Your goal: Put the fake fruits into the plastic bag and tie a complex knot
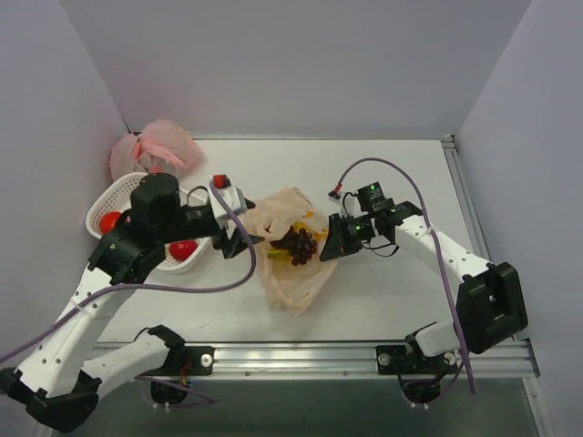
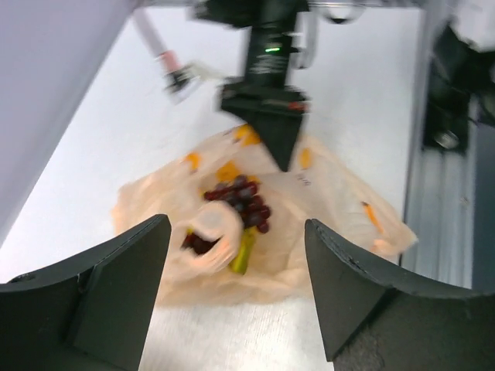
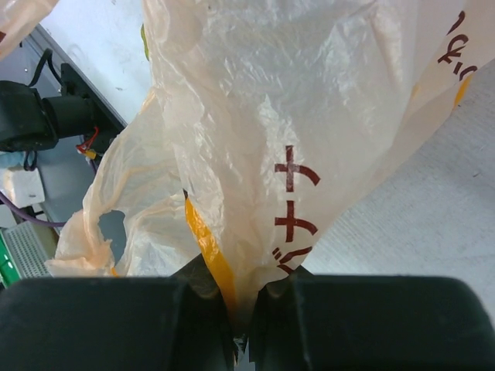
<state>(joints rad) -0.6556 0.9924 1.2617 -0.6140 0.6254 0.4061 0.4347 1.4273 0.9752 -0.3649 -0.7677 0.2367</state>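
The plastic bag (image 1: 291, 273) lies mid-frame in the overhead view, the grape bunch (image 1: 299, 244) seemingly inside its mouth, the right gripper (image 3: 241, 305) pinching its edge and the left gripper (image 2: 236, 232) spread wide, empty, while red fruits (image 1: 182, 248) sit in the basket (image 1: 93, 218) at left and no knot is tied.

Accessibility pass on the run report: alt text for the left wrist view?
The open left gripper frames a pale-orange plastic bag on the white table, with a purple grape bunch and a yellow-green piece at its middle. Beyond it, the right gripper points down onto the bag's far edge.
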